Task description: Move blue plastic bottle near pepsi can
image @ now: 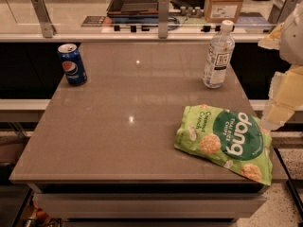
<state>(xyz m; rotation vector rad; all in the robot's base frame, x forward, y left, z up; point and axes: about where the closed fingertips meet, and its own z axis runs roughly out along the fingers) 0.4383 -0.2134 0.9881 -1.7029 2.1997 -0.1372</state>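
Note:
The blue plastic bottle [218, 55] is a tall clear bottle with a white cap and a white label. It stands upright at the far right of the brown table [128, 126]. The pepsi can [72, 64] is dark blue with the round logo and stands upright at the table's far left corner, far from the bottle. My gripper [275, 118] hangs at the right edge of the view, past the table's right side. It is to the right of the bottle and nearer to me, and it holds nothing that I can see.
A green snack bag [225, 140] lies flat at the front right of the table, close under the gripper. A counter with a rail, posts [163, 16] and a cardboard box [224, 3] runs behind the table.

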